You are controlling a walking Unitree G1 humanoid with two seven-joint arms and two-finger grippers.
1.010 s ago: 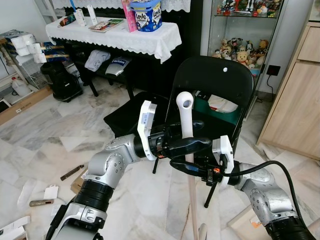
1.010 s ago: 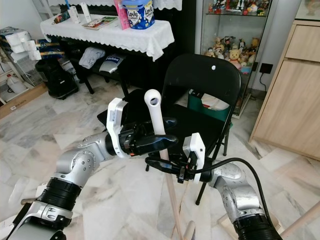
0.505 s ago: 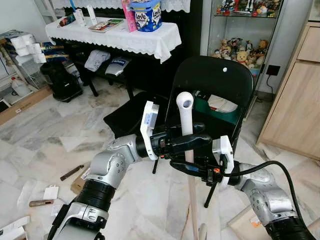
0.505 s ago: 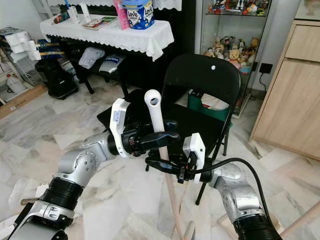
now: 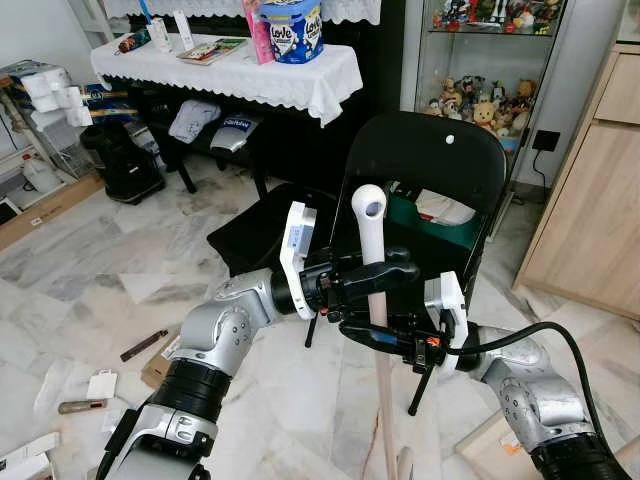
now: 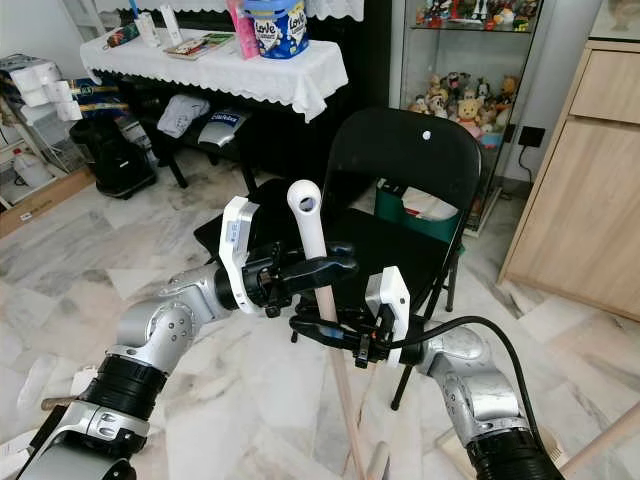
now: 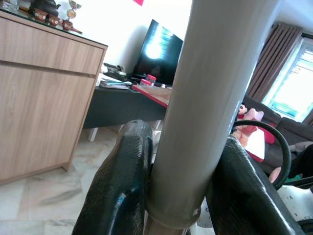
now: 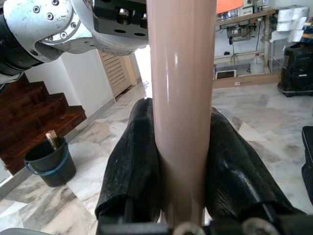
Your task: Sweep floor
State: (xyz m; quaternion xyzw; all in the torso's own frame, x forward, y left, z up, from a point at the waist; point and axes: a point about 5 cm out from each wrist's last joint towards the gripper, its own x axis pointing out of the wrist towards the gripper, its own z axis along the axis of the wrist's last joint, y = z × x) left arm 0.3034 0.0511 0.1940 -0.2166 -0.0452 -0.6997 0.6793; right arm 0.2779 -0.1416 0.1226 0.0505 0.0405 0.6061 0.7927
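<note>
I hold a broom upright before me, in front of a black chair. Its white top grip (image 5: 368, 212) has a hole, and a beige pole (image 5: 384, 400) runs down from it to the floor. My left gripper (image 5: 386, 274) is shut on the white upper part, just under the hole. My right gripper (image 5: 372, 335) is shut on the beige pole directly below the left one. In the left wrist view, black fingers (image 7: 122, 186) press both sides of the pale handle (image 7: 205, 98). In the right wrist view, black fingers (image 8: 131, 161) clamp the beige pole (image 8: 181, 98).
A black folding chair (image 5: 430, 160) stands right behind the broom. A table with a white cloth (image 5: 240, 70) is at the back left, and a glass cabinet of toys (image 5: 480, 95) and a wooden cabinet (image 5: 590, 220) at the right. Scraps (image 5: 100, 385) lie on the marble floor at the left.
My left gripper has hardly moved, but its fingers have drawn together onto the white handle. The right gripper and the broom have hardly moved.
</note>
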